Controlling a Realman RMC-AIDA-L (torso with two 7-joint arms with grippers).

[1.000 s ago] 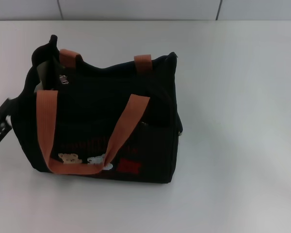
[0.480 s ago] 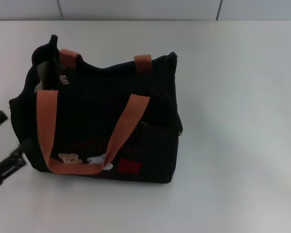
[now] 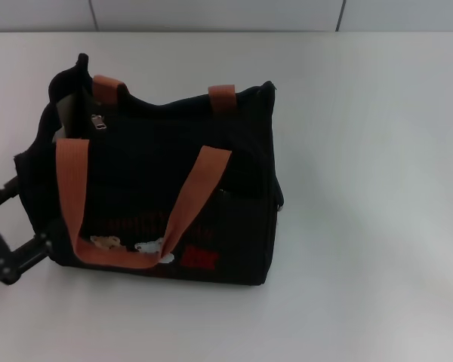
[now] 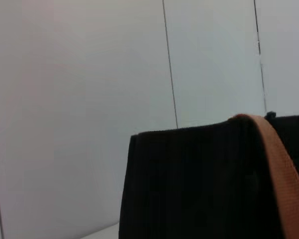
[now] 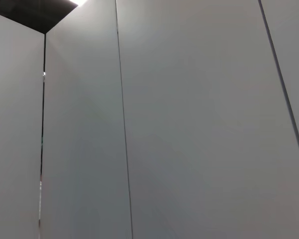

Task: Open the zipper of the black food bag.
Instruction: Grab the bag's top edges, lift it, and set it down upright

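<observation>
- Toward the worktop's (image 3: 377, 188) left edge stands the black food bag (image 3: 158, 188), zipper (image 3: 98, 122) pull at its far left corner.
- Left gripper (image 3: 19, 219) spread apart beside the bag's left side.
- Broad bare surface lies rightward.

A plain white table (image 3: 377, 188) meets a pale panelled wall (image 5: 189, 124) with thin dark seams.

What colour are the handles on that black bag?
Orange-brown webbing handles on the black food bag; clearest in the head view.

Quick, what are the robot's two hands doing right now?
Left end effector: open, empty, beside the black food bag.
Right end effector: not in view.
</observation>
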